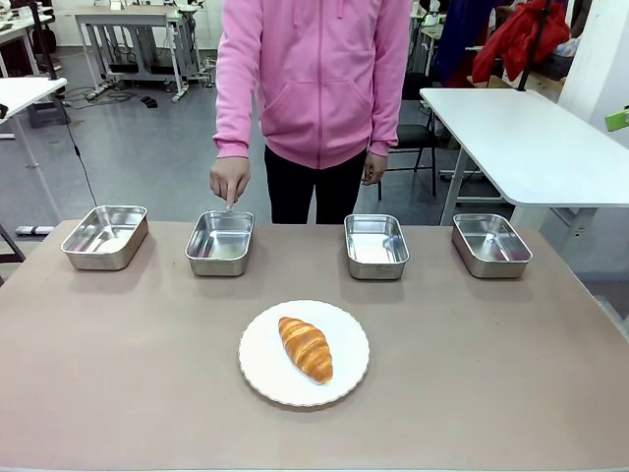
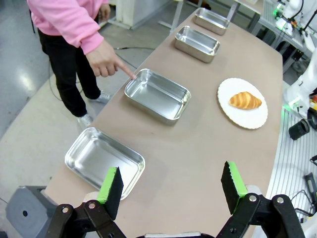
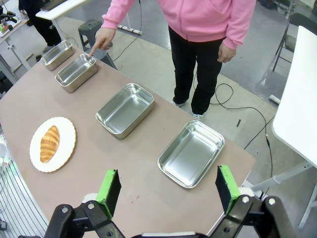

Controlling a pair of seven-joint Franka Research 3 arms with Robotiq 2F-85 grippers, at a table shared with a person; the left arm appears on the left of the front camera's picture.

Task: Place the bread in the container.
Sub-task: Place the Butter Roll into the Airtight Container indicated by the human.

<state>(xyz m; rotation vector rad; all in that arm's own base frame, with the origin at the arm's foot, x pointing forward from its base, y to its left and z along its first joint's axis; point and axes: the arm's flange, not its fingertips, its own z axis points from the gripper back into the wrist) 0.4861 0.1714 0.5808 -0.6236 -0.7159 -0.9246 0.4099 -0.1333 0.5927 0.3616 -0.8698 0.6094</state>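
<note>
Front view: tan table with four small shiny rectangular stainless-steel trays in a row along the far edge: left-end tray, second tray, third tray, right-end tray. The golden-brown ridged croissant lies on a round white plate at the middle of the table, toward the near edge and well apart from every tray. A person in a pink hoodie stands at the far edge. One hand points down, fingertip at the far rim of the second tray; touching or just above, can't tell. Left wrist view: left gripper has its green pads spread wide over bare tabletop, with the left-end tray just beside one pad. Beyond it is the second tray, with the hand pointing a finger at its rim. The croissant is on the plate, off to the side of that tray. Right wrist view: right gripper is also spread wide, above the table's right end, with the right-end tray just past the fingers. The third tray is next along the edge, then the second tray with the hand at its far rim. The croissant is on the plate, not in any tray.
</note>
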